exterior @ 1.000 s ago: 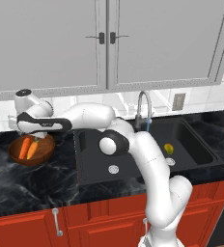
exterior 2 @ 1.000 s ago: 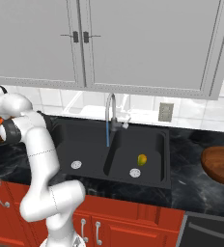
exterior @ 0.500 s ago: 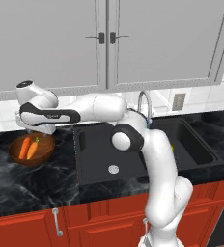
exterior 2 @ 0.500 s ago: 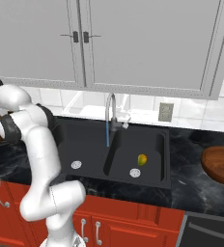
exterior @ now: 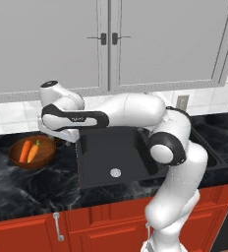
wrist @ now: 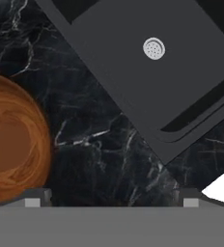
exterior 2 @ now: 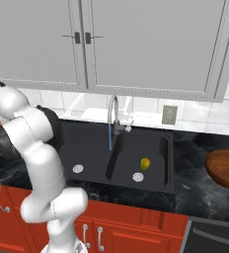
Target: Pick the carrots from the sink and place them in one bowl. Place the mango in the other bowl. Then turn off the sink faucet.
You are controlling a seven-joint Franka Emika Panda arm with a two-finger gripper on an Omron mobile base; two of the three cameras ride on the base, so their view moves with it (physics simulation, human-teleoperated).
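Jaws we could not read as open or closed hung near the bowl [exterior: 31, 152] on the desk [exterior: 32, 189], both carrots [exterior: 29, 150] inside, so we judged the mango [exterior 2: 145, 163], lying in the sink [exterior 2: 136, 158], next.

Wooden bowl [wrist: 17, 144] beside sink [wrist: 147, 72]

Carrots [exterior: 29, 151]: showing orange. Bowl [exterior: 43, 156]: showing glossy brown. Sink [exterior 2: 151, 143]: showing matte black. Mango [exterior 2: 145, 163]: appearing yellow-green, possibly orange-tinged. Counter [wrist: 109, 144]: showing black, white-veined marble. Cabinets [exterior: 32, 236]: showing red.
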